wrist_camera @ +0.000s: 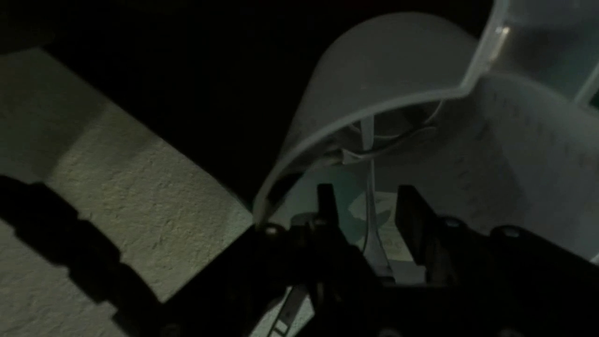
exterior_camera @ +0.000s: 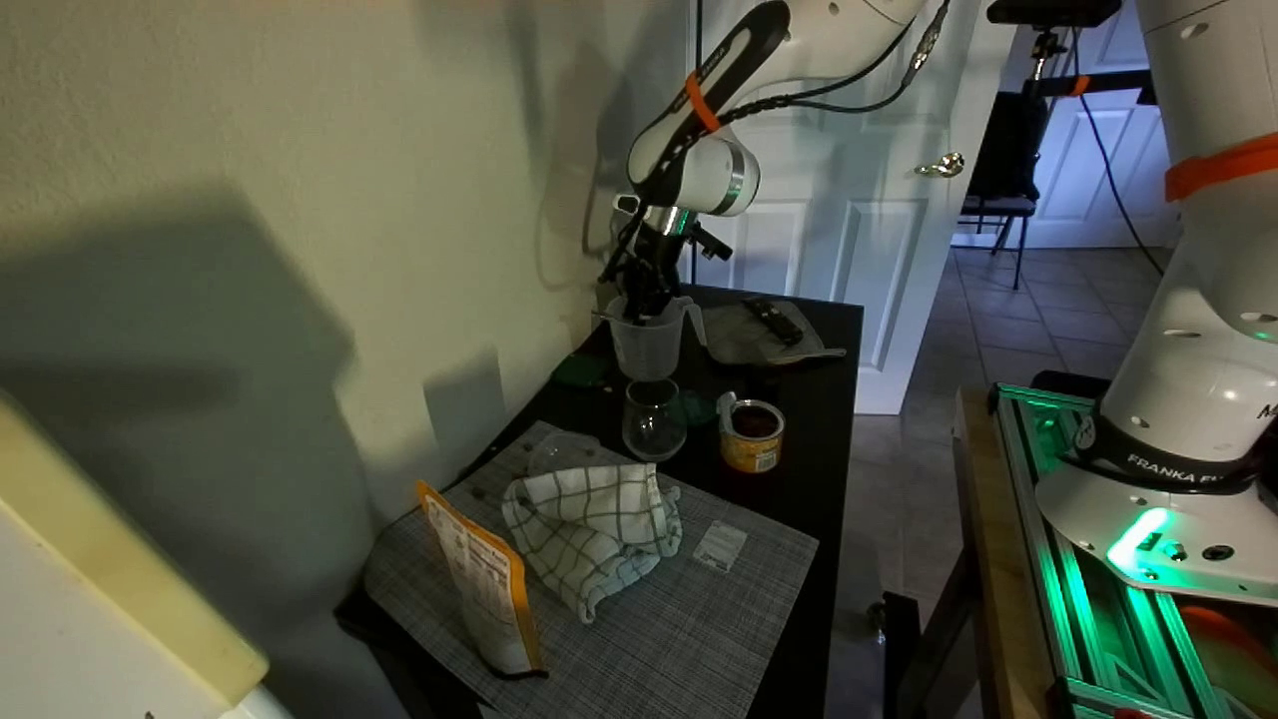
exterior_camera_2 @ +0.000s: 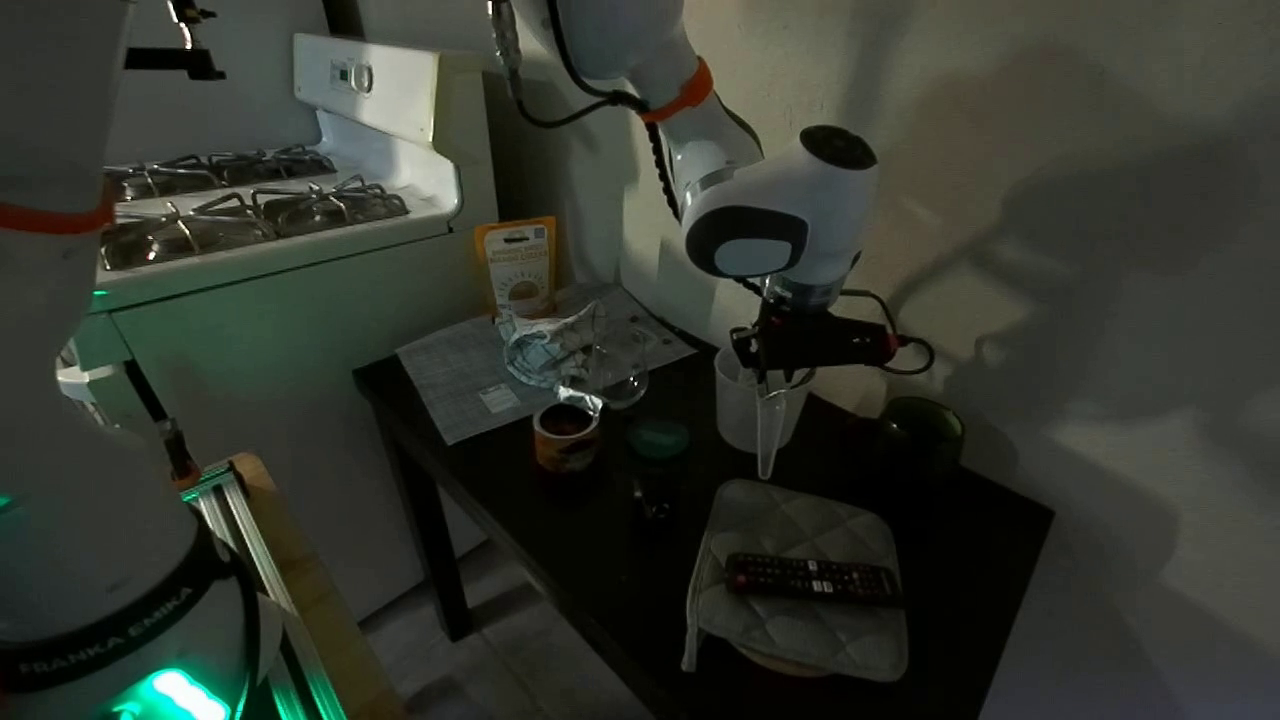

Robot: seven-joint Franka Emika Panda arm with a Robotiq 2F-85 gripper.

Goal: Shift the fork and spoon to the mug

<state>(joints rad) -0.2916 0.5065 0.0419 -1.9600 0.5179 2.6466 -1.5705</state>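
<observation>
A translucent plastic jug (exterior_camera: 631, 352) with a handle stands near the wall; it also shows in an exterior view (exterior_camera_2: 740, 420) and the wrist view (wrist_camera: 496, 187). My gripper (wrist_camera: 366, 188) points down at the jug's mouth, open, in both exterior views (exterior_camera: 647, 308) (exterior_camera_2: 768, 372). A thin silver utensil (wrist_camera: 370, 215) in the jug runs between the fingers, with a gap on each side. A curved silver piece (wrist_camera: 388, 146) lies lower inside. A utensil handle with striped end (wrist_camera: 283, 318) shows beneath the gripper. I cannot tell fork from spoon. A dark green cup (exterior_camera_2: 925, 425), possibly the mug, stands behind the jug.
A stemless glass (exterior_camera: 654, 429) and an opened can (exterior_camera: 752, 439) stand near the jug. A pot holder (exterior_camera_2: 830, 640) bears a remote (exterior_camera_2: 815, 578). A checked towel (exterior_camera: 599, 529) and an orange-edged pouch (exterior_camera: 484, 579) are on a grey mat (exterior_camera: 689, 629). The wall is close behind.
</observation>
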